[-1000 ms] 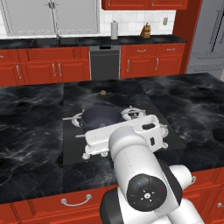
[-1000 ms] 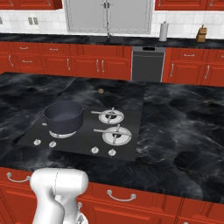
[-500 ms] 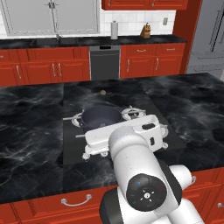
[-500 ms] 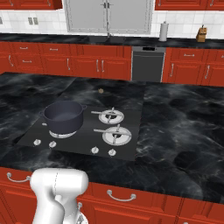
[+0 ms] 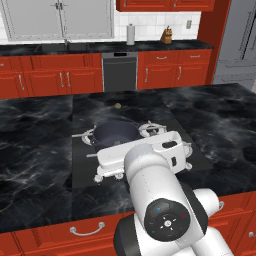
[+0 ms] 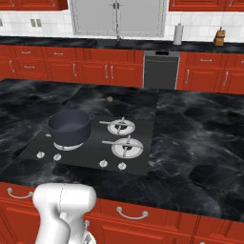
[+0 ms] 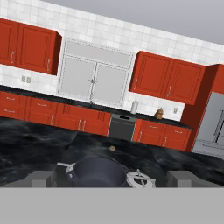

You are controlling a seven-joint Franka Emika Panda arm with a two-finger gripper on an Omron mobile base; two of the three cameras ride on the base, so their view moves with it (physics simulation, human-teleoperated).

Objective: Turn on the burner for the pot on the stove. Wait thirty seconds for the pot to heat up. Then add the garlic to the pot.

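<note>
The black marble island counter spreads across the foreground, with red cabinets and a dark dishwasher along the far wall. Set into the counter is the stove, a flat black glass cooktop with silver-ringed burners and a row of small silver knobs along its near edge.

The pot stands upright on the near-left burner as the right base view shows it, dark grey-blue, lidless and apparently empty inside. In the left base view the pot sits just beyond the arm's white forearm, and the hand view has the pot low in the middle. The two burners to its right are bare, one behind the other.

The garlic lies on the cooktop just inside the stove's far edge, well apart from the pot; the same small tan bulb shows in the left base view and the hand view.

The gripper hangs short of the stove's near side, looking across the pot toward the far wall. Its fingertips are grey, blurred blocks far apart at the bottom of the hand view, so the jaws seem fully spread, with nothing between them.
</note>
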